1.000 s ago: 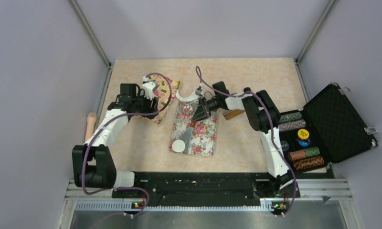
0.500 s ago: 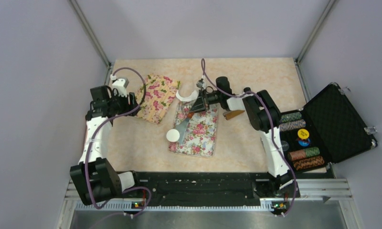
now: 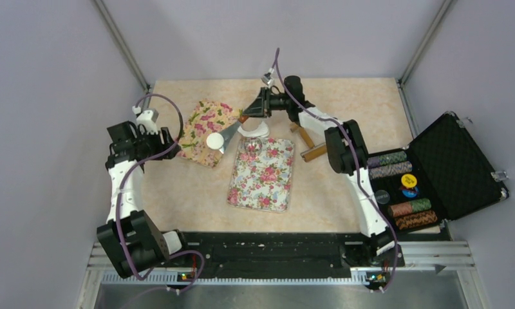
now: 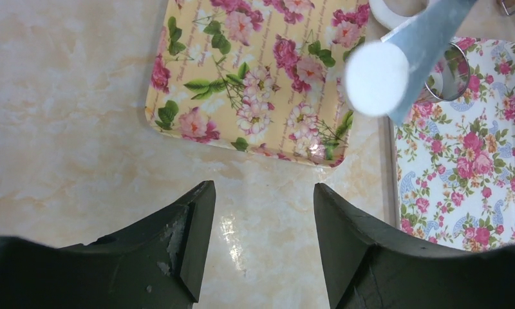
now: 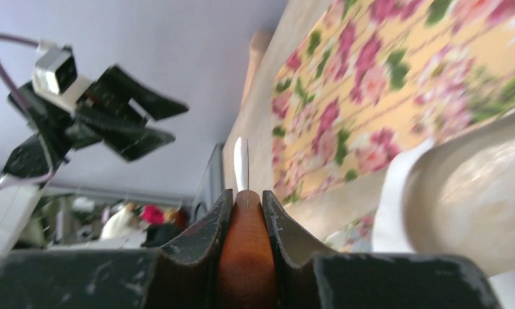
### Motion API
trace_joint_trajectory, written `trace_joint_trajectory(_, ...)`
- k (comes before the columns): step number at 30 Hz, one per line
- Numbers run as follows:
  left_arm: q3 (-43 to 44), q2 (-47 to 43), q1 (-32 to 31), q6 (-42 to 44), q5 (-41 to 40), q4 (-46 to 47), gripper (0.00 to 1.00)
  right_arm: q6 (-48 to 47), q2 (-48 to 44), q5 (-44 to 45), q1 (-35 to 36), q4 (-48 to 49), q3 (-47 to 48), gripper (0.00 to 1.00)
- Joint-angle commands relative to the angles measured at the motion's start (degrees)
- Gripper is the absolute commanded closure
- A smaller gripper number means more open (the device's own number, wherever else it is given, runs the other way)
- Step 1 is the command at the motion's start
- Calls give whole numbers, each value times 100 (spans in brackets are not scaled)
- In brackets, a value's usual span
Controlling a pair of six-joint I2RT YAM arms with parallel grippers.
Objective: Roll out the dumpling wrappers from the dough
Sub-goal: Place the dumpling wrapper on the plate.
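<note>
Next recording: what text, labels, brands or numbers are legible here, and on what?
No text can be read in any view.
On the yellow floral tray: faint cursive script printed among the flowers, too blurred to read.
On the yellow chip in the case: a dark mark, too small to read.
On the spatula and the dumpling wrapper it carries: no markings seen.

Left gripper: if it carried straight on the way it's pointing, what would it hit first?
Most likely the bare table just short of the yellow floral tray; the left gripper, open, aims there. Depth is unclear.
</note>
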Motion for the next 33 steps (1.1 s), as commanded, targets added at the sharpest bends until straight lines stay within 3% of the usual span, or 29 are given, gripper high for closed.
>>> trace_joint_trajectory(1, -76, -169, 135, -49, 219, 156, 37, -1695, 211, 1263, 140, -1832, 1290, 100)
trace_joint_trajectory(5, -87, -101, 178, 39, 248, 149, 37, -3463, 569, 2400, 549, -3465, 2355, 100)
trace_joint_trajectory(15, -134, -60, 255, 73, 264, 166, 37, -4814, 308, 2670, 949, -4178, 3097, 100)
trace_joint_trajectory(33, -177, -347, 264, 82, 415, 197, 37, -4958, -1247, 2520, 1162, -4513, 2421, 100)
